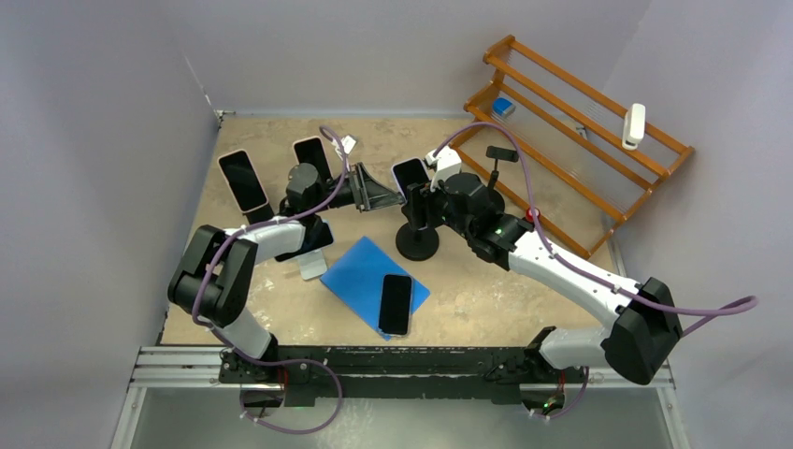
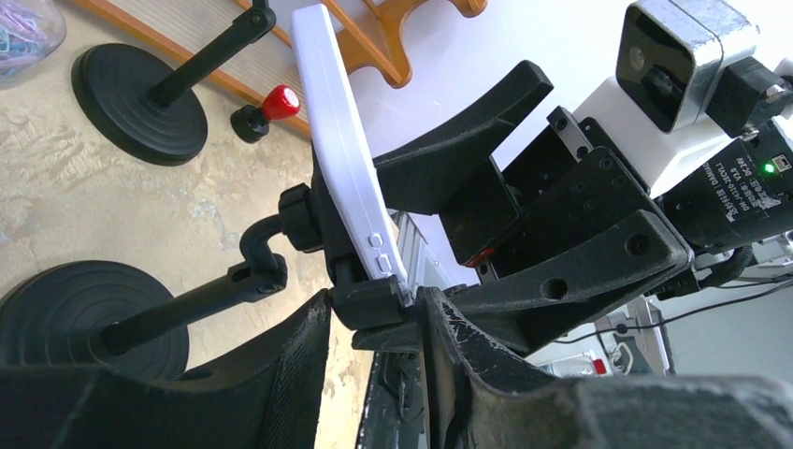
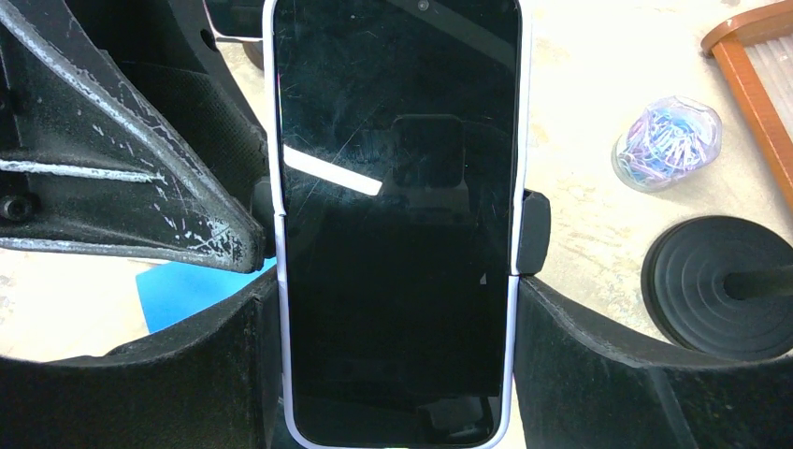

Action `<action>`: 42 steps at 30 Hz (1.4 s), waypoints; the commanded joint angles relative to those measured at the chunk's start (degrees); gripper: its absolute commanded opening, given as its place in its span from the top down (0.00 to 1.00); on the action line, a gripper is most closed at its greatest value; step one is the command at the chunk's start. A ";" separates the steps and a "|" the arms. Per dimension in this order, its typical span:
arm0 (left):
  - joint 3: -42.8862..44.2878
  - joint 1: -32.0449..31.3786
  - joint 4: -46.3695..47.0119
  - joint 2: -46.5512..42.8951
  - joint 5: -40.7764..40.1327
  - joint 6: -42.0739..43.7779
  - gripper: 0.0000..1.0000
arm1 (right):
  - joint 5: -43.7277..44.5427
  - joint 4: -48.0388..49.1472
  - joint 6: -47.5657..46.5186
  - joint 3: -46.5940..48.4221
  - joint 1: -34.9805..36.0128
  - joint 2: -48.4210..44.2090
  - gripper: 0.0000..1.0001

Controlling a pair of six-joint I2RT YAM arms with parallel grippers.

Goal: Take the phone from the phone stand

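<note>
1. Phone (image 3: 397,234): it sits upright in the clamp of the phone stand (image 2: 187,304), above the stand's round black base, near the middle of the table (image 1: 524,290). The screen is dark and the case is pale. The left wrist view shows its side buttons edge-on. No maker's name can be read on it.
2. Right gripper (image 3: 397,309): its fingers lie against the two long edges of the phone, just below the stand's side clamps, and appear closed onto the case.
3. Left gripper (image 2: 374,313): its fingers sit either side of one of the stand's side clamps, at the phone's long left edge. They appear part open around that clamp.
4. Writing: a label (image 2: 739,178) on the right arm's wrist carries small white print. It reads upside down and is too small to make out. A green light (image 2: 769,168) glows beside it.
5. Blue mat (image 1: 351,267): it lies flat, near the stand's base on the robot's side. A second phone (image 1: 396,304) lies face up on its near corner.
6. Jar of paper clips (image 3: 669,140): it stands on the table beyond the stand, near a spare stand (image 3: 720,285).
7. Wooden rack (image 1: 580,140): it occupies the far right corner.
</note>
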 commanded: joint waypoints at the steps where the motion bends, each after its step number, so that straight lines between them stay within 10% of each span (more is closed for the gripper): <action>1: 3.01 0.21 2.46 0.30 1.30 0.68 0.63 | -0.61 2.50 0.62 0.33 -0.08 -0.08 1.00; 13: 3.27 0.25 1.59 0.53 0.63 1.24 1.00 | -0.83 2.30 0.56 0.06 -0.05 0.08 1.00; 42: 0.42 0.26 -18.75 -5.06 -13.46 13.96 1.00 | -5.88 5.81 13.74 -7.71 -1.45 -7.32 1.00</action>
